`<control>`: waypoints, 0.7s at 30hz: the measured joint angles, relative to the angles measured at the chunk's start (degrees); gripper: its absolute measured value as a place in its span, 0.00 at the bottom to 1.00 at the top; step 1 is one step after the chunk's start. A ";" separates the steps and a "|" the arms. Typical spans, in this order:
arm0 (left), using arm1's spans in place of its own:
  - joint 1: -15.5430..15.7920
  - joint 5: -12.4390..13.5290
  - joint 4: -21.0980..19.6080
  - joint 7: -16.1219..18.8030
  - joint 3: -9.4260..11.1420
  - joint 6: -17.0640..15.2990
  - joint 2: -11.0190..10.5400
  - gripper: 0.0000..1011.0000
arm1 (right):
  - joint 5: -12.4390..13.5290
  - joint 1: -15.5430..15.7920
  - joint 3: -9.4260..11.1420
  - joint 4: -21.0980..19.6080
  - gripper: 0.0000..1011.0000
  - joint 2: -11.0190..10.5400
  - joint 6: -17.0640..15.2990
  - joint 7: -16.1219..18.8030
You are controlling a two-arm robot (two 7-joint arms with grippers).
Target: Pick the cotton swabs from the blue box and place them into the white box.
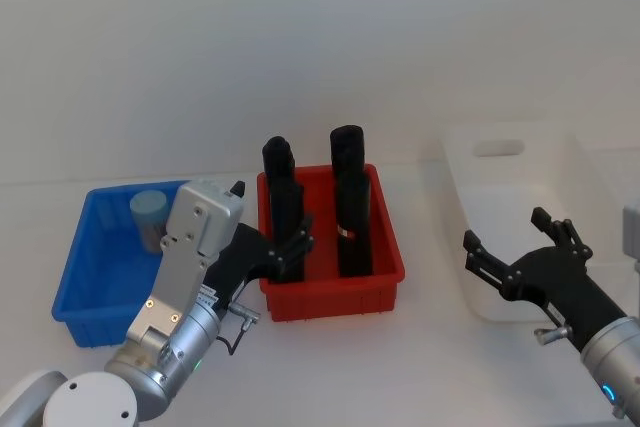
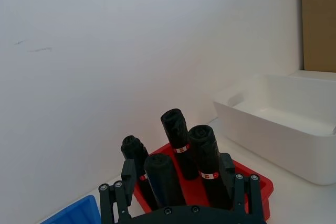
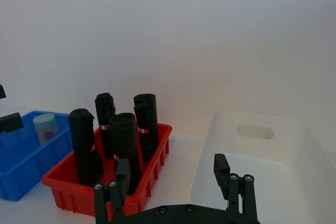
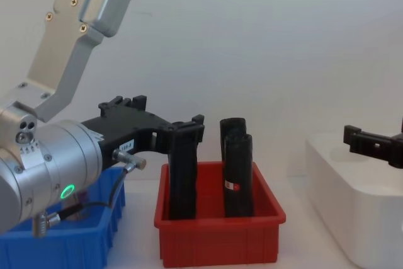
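1 jar of cotton swabs [image 1: 150,215] is standing at the far side of the blue box [image 1: 78,277], on the left of the tabletop [image 1: 430,347]. The left tool [image 1: 292,247] is hovering released, grasping nothing, at the near left corner of the red bin [image 1: 335,299] holding 4 black rolls [image 1: 347,187]. The right tool [image 1: 505,232] is hanging spread and empty by the white box [image 1: 600,182].

Cotton swabs [image 1: 150,219]: one jar upright in the blue box [image 1: 98,275].
Pale blue lid on, near the far wall; white box [image 1: 512,209] well apart, to the right.
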State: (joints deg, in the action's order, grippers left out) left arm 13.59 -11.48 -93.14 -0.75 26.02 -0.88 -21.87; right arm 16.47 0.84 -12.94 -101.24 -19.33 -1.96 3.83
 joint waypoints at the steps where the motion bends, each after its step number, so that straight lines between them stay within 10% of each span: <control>1: -0.02 0.01 0.00 0.05 0.01 0.05 0.00 0.99 | 0.00 0.00 0.00 0.00 0.99 0.00 0.01 0.00; 21: 0.00 0.00 -0.04 0.14 0.01 0.09 -0.02 0.99 | -0.01 -0.01 0.00 0.02 0.99 0.00 0.01 -0.01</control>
State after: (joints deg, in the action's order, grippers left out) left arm 13.59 -11.48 -93.18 -0.61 26.02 -0.79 -21.89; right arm 16.46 0.84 -12.93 -101.23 -19.33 -1.95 3.83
